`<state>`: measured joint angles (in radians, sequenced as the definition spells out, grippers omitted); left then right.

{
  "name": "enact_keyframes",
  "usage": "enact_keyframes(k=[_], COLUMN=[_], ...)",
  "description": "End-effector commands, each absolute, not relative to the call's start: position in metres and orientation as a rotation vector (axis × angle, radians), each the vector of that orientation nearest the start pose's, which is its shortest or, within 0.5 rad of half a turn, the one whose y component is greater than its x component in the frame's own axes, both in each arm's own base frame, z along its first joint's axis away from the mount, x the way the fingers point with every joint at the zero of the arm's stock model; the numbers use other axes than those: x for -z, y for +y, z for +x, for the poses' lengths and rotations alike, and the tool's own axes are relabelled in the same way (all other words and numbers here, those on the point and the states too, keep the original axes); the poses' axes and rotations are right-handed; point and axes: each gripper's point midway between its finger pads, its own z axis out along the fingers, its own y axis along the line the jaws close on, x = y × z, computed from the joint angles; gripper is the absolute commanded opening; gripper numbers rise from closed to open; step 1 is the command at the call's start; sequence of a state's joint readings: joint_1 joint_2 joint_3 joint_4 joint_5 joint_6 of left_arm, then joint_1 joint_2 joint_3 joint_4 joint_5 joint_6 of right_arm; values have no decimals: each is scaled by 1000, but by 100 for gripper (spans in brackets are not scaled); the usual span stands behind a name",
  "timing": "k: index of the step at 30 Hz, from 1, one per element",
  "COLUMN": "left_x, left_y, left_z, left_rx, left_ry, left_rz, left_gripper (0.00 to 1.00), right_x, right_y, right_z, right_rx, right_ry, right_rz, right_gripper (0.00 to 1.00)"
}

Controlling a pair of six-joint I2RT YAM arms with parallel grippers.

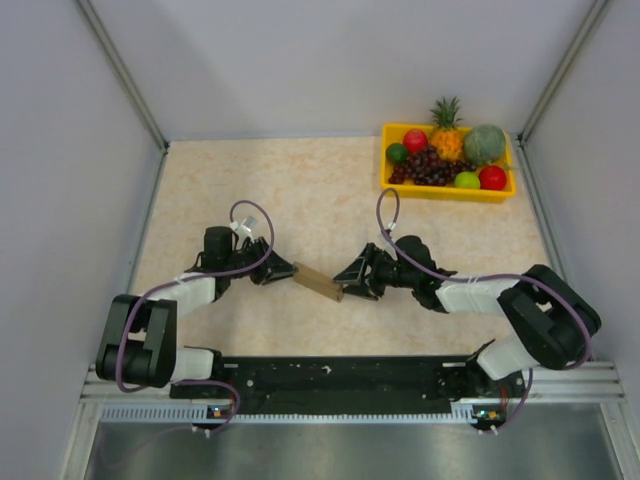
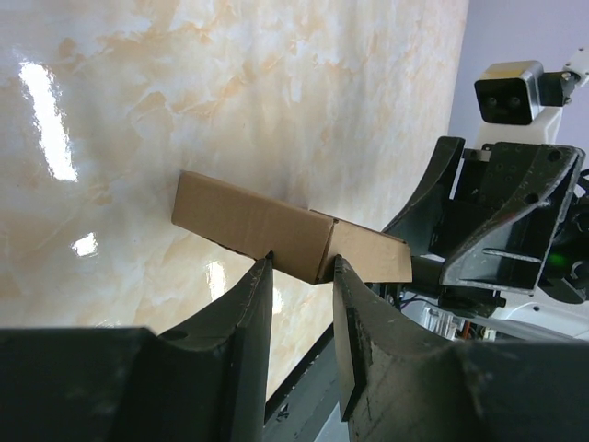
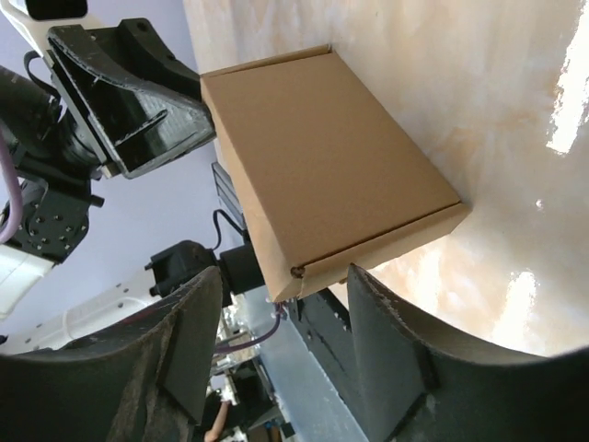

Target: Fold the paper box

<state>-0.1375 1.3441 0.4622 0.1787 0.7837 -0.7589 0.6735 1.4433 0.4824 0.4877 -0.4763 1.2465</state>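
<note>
Paper box [image 1: 318, 281], closed into a flat brown rectangle, is held above the bench [image 1: 300, 190] between the 2 hands. The left hand [image 2: 302, 262] clenches 1 end, a finger on each side. The right hand [image 3: 281, 274] is released, its fingers spread around the opposite corner without visibly touching. A yellow fruit tray [image 1: 445, 193] stands well apart, far right.

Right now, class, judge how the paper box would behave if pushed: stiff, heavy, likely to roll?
Probably stiff: the paper box shows crisp, closed edges. Likely light, being thin plain cardboard. With flat faces and no curves, it should slide rather than roll.
</note>
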Motion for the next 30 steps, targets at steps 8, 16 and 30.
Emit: enact_keyframes(k=[8,16,30], left_x=[-45,-46,-39], left_y=[-162,-163,-164], left_z=[252,253,251], left_rx=[1123,1117,1100], left_ry=[2487,2488,2507], left_rz=[-378,-371,-374], left_gripper=[30,29,28], right_x=[-99,-92,-55], right_y=[320,314,296], right_z=[211,206,210], right_rx=[-1622,-1559,-1337], right_ry=[2377,2417,2467], right_rz=[282,248,250], right_gripper=[46,47,29])
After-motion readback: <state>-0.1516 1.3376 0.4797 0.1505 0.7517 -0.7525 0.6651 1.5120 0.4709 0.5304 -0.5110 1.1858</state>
